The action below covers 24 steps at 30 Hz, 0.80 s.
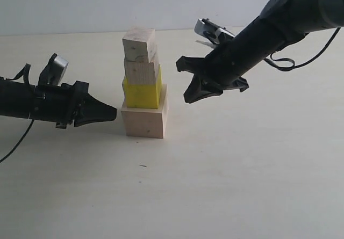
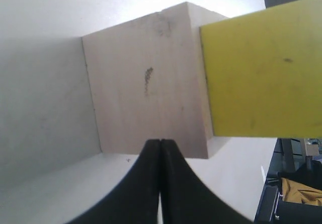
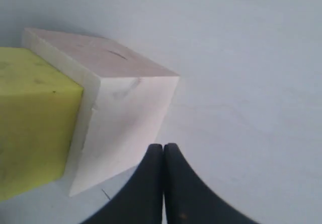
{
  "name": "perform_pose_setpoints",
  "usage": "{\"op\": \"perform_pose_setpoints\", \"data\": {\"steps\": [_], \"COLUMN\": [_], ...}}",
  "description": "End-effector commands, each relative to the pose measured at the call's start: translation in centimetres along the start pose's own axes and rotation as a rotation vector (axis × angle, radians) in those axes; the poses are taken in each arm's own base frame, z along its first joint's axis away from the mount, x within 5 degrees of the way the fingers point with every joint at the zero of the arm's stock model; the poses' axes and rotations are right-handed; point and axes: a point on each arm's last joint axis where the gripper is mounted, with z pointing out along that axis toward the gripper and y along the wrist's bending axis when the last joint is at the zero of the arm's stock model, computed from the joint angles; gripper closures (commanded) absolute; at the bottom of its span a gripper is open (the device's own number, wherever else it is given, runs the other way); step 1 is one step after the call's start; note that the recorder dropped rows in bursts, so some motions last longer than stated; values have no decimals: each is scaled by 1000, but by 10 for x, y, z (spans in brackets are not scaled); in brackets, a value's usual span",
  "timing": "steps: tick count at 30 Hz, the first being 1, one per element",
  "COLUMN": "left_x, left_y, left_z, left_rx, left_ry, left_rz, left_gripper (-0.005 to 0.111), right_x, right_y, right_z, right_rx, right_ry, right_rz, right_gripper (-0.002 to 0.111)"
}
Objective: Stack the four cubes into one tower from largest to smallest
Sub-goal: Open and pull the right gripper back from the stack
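Note:
The tower stands mid-table in the exterior view. A large pale wood cube (image 1: 143,121) is the base, with a yellow cube (image 1: 142,93) on it. A small wood cube (image 1: 141,70) comes after that, and another small wood cube (image 1: 139,43) sits on top, turned slightly. My left gripper (image 1: 113,113) is shut and empty, low and just left of the base. Its wrist view shows its tips (image 2: 160,142) close to the pale cube (image 2: 146,88) and the yellow cube (image 2: 261,78). My right gripper (image 1: 185,83) hovers right of the tower, apart from it. In its wrist view the gripper (image 3: 163,146) is shut and empty near the pale cube (image 3: 121,113) and the yellow cube (image 3: 30,118).
The pale tabletop (image 1: 215,185) stretches around the tower, and its far edge meets a white wall (image 1: 80,2). Cables hang from both arms. Dark equipment (image 2: 292,183) shows beyond the table edge in the left wrist view.

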Motion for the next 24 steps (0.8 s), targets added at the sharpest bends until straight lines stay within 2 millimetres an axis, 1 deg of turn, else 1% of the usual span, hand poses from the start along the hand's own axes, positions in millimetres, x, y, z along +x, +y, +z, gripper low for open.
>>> {"op": "perform_pose_setpoints", "data": {"steps": [1,7,11,24], "left_x": [0,-1,-1,-1], "left_y": [-2,-2,-2,-3], "left_z": [0,0,0,0], "left_rx": [18,18,19,26], "left_ry": [-5,-7,-8,-14], "left_rz": [2,8,6,5], "left_gripper": [107,107,107,107], "right_x": [-3,-2,-5,-5], "right_y": [3,-1,3,6], "right_z": [6,14,13,13], "right_rx": [-100,-119,-162,-196], "right_ry": [-18,-6,-33,-34], "right_rz": [22,30,31,14], "right_gripper": [108,108,108,108]}}
